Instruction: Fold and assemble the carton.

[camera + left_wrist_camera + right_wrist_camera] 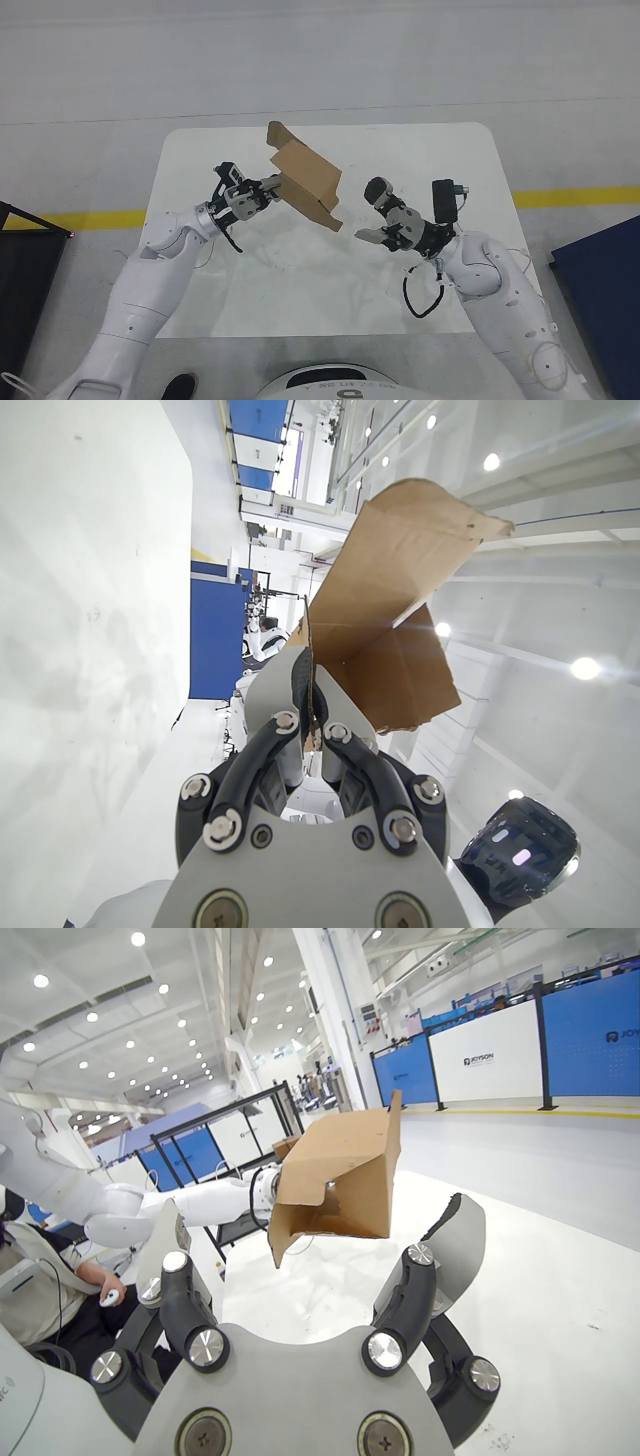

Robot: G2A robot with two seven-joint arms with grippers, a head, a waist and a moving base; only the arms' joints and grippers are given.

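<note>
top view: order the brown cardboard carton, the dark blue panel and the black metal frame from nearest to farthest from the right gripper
1. Brown cardboard carton, above the table, just off the open right gripper.
2. Dark blue panel, on the floor to the robot's right.
3. Black metal frame, on the floor to the robot's left.

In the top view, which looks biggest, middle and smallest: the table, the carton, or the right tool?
Largest: table.
Next: carton.
Smallest: right tool.
Carton and tool hang nearer the camera, which may enlarge them.
</note>
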